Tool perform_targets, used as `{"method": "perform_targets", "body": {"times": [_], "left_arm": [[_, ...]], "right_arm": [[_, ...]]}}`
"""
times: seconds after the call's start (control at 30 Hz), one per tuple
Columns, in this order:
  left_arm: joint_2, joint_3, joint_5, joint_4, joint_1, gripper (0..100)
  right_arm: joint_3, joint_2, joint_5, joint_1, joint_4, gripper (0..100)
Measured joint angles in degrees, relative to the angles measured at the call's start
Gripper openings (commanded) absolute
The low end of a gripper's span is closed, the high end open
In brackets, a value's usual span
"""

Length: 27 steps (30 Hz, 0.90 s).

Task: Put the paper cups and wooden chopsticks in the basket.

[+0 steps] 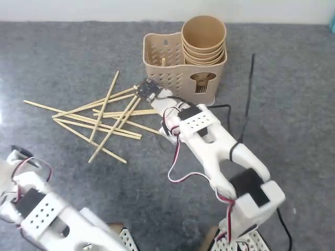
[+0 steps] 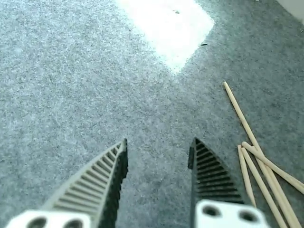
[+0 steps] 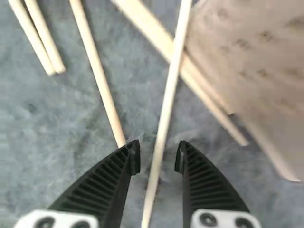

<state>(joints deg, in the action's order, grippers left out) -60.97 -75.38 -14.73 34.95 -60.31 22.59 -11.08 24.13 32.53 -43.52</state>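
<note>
Left gripper [image 2: 159, 142]: jaws moderately apart, nothing between, over bare mat [image 2: 71, 71]; stick ends just beside. Right gripper [image 3: 156, 153]: jaws narrow, straddling one chopstick [image 3: 167, 104], small gaps either side, not clamped; close beside basket [image 1: 172, 81] wall. Stacked cups [image 1: 204, 36]: nested in basket's right compartment; this part judged done. Loose chopsticks [image 1: 104, 117]: crossed pile on mat left of basket, nearly all left to load. Short stick possibly in basket's left compartment; unclear. Stage judged: early chopstick pick-up.
</note>
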Motion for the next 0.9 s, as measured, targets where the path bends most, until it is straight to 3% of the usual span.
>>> {"method": "perform_targets", "body": {"times": [0.13,0.23,0.57,0.9], "left_arm": [[0.00,0.00,0.00,0.00,0.00,20],[0.00,0.00,0.00,0.00,0.00,20],[0.00,0.00,0.00,0.00,0.00,20],[0.00,0.00,-0.18,0.00,0.00,20]], "right_arm": [[-0.62,-3.52,0.00,0.00,0.79,11.8],[-1.67,-3.96,0.00,0.00,0.79,0.8],[-2.55,-3.60,0.00,0.00,-2.46,0.8],[-2.64,21.10,-0.18,5.27,-15.56,0.8]]}}
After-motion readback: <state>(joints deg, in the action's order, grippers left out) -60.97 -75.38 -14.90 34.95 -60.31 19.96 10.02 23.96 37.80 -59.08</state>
